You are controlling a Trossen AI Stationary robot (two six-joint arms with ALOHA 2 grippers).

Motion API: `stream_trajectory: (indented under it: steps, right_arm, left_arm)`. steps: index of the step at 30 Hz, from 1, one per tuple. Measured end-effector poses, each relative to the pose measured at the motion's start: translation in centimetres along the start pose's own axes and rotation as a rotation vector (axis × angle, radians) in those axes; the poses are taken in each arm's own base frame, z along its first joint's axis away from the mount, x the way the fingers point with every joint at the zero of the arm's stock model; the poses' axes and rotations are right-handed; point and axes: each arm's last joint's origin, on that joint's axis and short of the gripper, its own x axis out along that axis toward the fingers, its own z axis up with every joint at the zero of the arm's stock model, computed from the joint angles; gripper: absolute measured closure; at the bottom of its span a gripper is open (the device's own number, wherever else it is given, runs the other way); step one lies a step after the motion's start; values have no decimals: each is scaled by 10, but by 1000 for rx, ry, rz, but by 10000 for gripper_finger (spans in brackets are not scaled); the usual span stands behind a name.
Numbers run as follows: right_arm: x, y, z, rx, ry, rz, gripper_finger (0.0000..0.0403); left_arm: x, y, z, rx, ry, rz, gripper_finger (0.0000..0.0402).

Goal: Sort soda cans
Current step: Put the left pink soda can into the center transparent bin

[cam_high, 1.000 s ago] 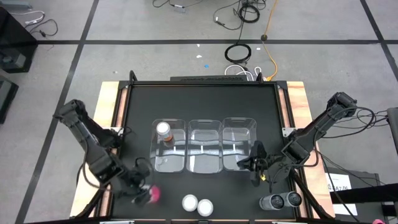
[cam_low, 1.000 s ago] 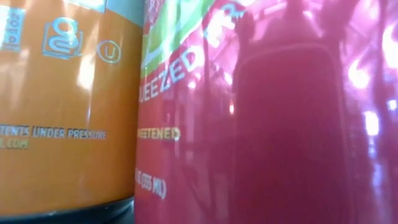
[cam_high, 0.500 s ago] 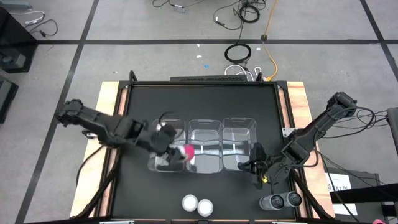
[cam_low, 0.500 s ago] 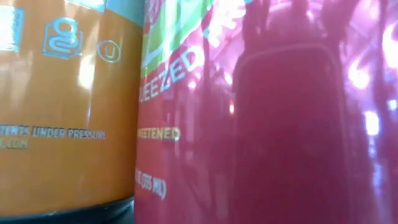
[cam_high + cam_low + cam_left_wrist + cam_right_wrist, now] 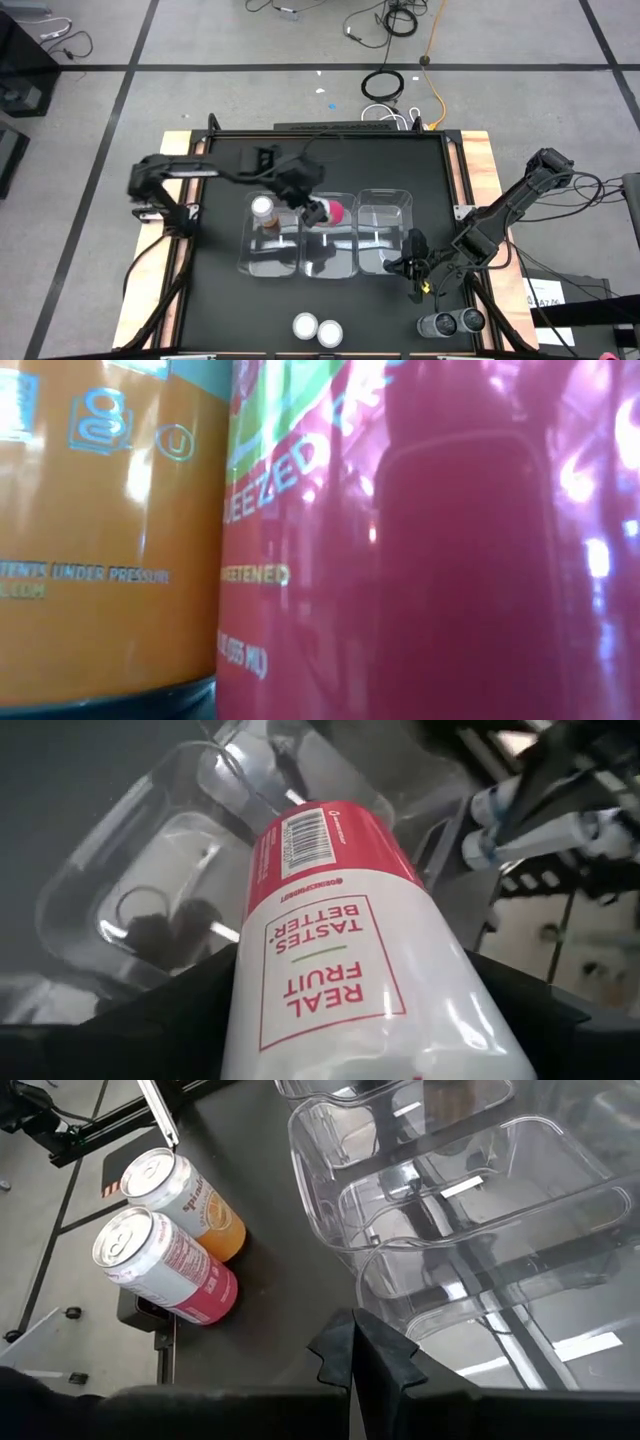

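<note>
My left gripper (image 5: 318, 211) is shut on a red-and-white soda can (image 5: 334, 212), held over the middle one of three clear bins (image 5: 330, 262). A silver-topped can (image 5: 263, 208) stands in the left bin (image 5: 252, 262). An orange can (image 5: 190, 1195) and a red can (image 5: 170, 1270) stand side by side at the table's near edge, filling the low view as the orange can (image 5: 100, 530) and the red can (image 5: 430, 560). Two dark cans (image 5: 452, 322) stand at the near right corner. My right gripper (image 5: 410, 266) hangs shut and empty by the right bin (image 5: 385, 205). My left gripper pinches the red can by its curved sides at the white labelled end (image 5: 330, 1020), one dark finger (image 5: 150, 1020) on each side. The can runs on lengthwise past the fingers, red end (image 5: 320, 835) farthest out. It is tilted and lifted clear above the middle bin.
The three bins stand in a row across the middle of the black table (image 5: 230, 160), with wooden edges (image 5: 480, 160) left and right. Cables lie on the floor beyond the far edge.
My left gripper has carried the red can from the table's near left corner toward the right and far edge, rising, and now holds it above the middle bin. Its wrist has rolled on the way, turning the can. My right arm has kept still.
</note>
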Motion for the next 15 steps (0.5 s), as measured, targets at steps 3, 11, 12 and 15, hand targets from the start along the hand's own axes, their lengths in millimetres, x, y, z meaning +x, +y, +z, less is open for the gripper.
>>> stream_trajectory:
  steps: [3, 11, 12, 15]
  right_arm:
    - [0, 0, 0, 1, -1, -1, 403]
    - [0, -1, 2, 5, -62, -46, 403]
    - [0, -1, 2, 5, -66, -49, 403]
    - [0, -1, 2, 12, -67, -50, 403]
  left_arm:
    - [15, 8, 15, 44, 84, 36, 77]
    - [58, 25, 37, 103, 305, 159, 77]
    - [65, 27, 38, 108, 327, 168, 77]
    - [82, 31, 39, 115, 377, 188, 77]
